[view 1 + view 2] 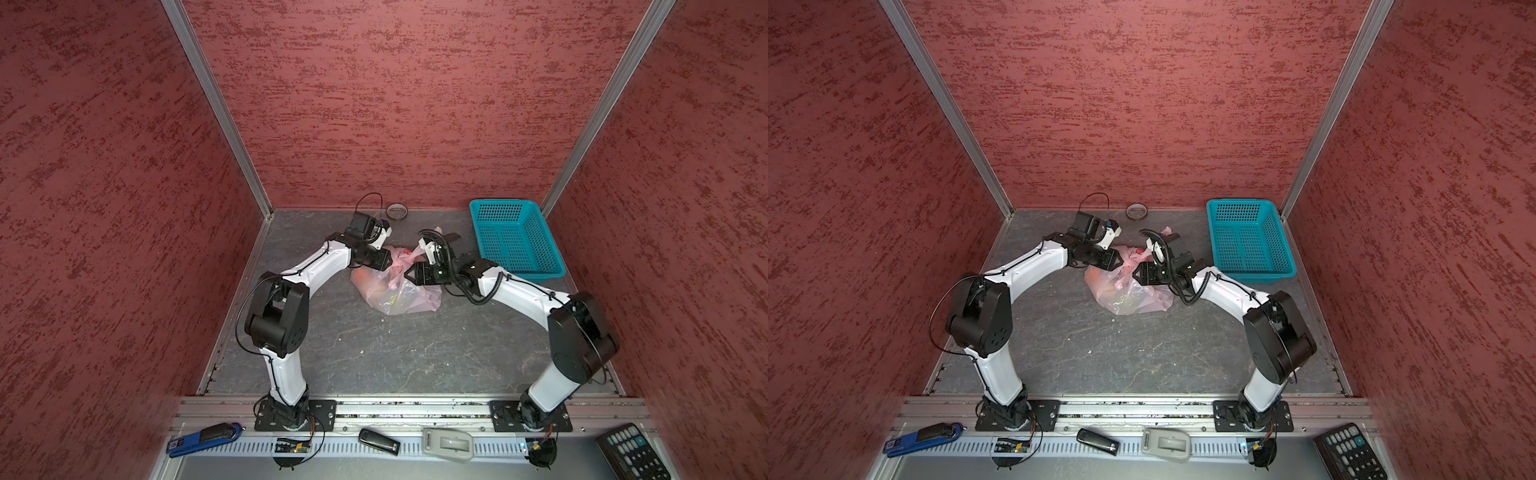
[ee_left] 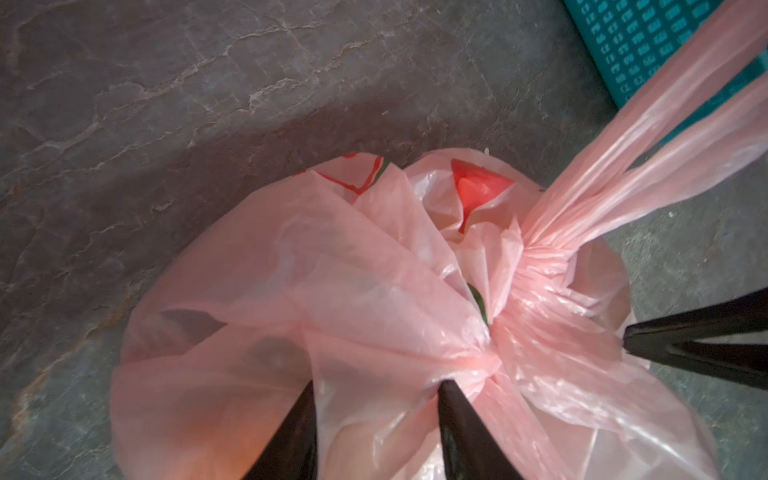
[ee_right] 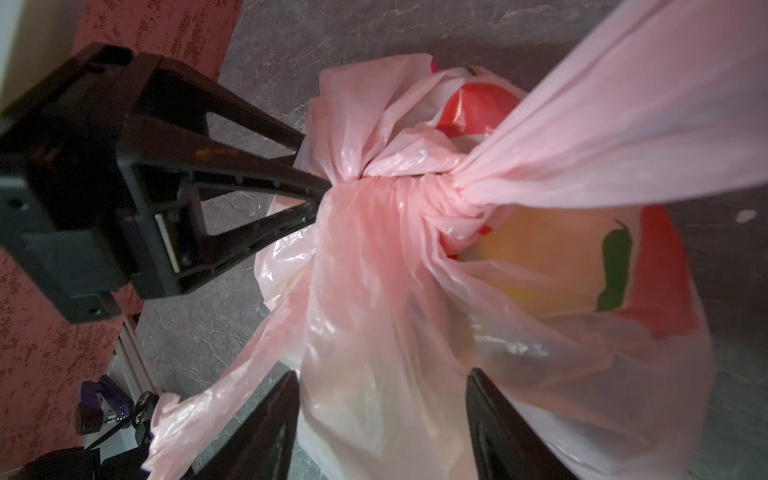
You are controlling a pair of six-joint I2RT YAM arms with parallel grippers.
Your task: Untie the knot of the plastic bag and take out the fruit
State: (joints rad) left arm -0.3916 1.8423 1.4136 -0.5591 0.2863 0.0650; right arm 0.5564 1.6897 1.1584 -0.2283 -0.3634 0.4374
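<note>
Pink plastic bag (image 1: 409,301) on grey table (image 1: 374,353), knot (image 2: 540,257) tied, just beyond left gripper (image 2: 376,385) and right gripper (image 3: 382,374), both with jaws parted astride loose film, fruit (image 3: 540,257) inside, teal basket (image 1: 515,237) near, to the right.

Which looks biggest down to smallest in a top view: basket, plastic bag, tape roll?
1. basket
2. plastic bag, somewhat smaller, though partly hidden, so less sure
3. tape roll, clearly smallest
</note>
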